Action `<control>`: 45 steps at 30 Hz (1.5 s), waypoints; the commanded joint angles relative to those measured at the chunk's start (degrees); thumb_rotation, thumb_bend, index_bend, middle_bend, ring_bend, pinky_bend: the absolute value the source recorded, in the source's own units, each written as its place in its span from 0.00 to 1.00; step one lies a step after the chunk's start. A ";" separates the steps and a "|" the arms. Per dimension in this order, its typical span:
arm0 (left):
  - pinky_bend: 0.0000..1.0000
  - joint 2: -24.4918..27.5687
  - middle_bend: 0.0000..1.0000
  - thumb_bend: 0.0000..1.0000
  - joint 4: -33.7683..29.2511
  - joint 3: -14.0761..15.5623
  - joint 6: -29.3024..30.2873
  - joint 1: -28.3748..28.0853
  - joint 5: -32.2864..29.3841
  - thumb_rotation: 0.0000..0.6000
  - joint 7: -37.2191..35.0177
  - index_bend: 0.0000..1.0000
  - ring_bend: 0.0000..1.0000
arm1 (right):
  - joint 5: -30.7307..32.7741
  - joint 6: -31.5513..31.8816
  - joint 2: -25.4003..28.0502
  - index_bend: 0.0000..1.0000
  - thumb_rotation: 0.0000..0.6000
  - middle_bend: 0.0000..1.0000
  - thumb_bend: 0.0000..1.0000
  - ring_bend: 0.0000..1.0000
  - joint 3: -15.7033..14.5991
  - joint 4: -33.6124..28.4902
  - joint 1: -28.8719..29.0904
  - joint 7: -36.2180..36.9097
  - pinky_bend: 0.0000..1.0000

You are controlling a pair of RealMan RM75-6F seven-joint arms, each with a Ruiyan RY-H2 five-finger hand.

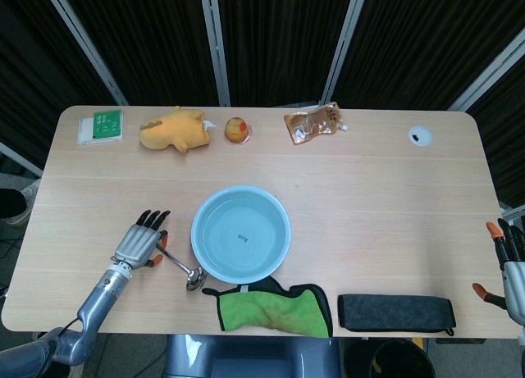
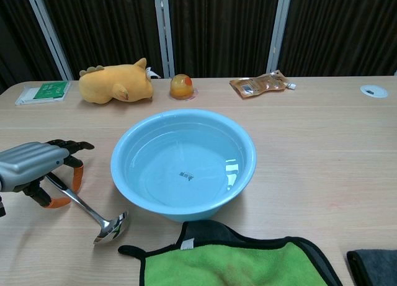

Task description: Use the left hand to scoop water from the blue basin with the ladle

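The blue basin (image 1: 240,234) (image 2: 183,165) holds water and stands at the middle of the table. A metal ladle (image 2: 93,212) (image 1: 184,270) lies flat on the table to its left, bowl end near the table's front edge. My left hand (image 1: 141,241) (image 2: 38,166) hovers over the ladle's handle end with fingers spread and curved around it, holding nothing. My right hand (image 1: 510,259) shows only at the far right edge of the head view, fingers apart and empty.
A green cloth (image 1: 273,308) (image 2: 236,261) lies in front of the basin, and a dark folded cloth (image 1: 396,311) to its right. Along the back edge sit a yellow plush toy (image 1: 173,130), an orange cup (image 1: 237,129), a snack packet (image 1: 312,123) and a green-and-white box (image 1: 102,126).
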 commanded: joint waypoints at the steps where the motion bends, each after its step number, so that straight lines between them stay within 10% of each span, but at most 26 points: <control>1: 0.00 -0.38 0.00 0.28 0.75 0.19 -0.69 -0.40 -0.12 1.00 -0.45 0.49 0.00 | 0.15 0.01 -0.02 0.00 1.00 0.00 0.00 0.00 0.10 0.00 0.02 -0.06 0.00; 10: 0.00 -1.39 0.00 0.29 2.40 0.63 -1.73 -1.13 -0.15 1.00 -1.15 0.51 0.00 | 0.77 0.10 -0.05 0.00 1.00 0.00 0.00 0.00 0.38 -0.07 -0.02 -0.26 0.00; 21: 0.00 0.12 0.00 0.62 0.82 2.28 -1.12 -1.12 1.66 1.00 -2.54 0.63 0.00 | 0.99 0.08 -0.12 0.00 1.00 0.00 0.00 0.00 0.43 -0.14 0.01 -0.64 0.00; 45: 0.00 19.76 0.00 0.61 -24.97 12.34 16.90 3.06 22.89 1.00 -9.06 0.69 0.00 | -1.80 2.15 -0.17 0.00 1.00 0.00 0.00 0.00 -0.67 -0.60 -0.78 -0.67 0.00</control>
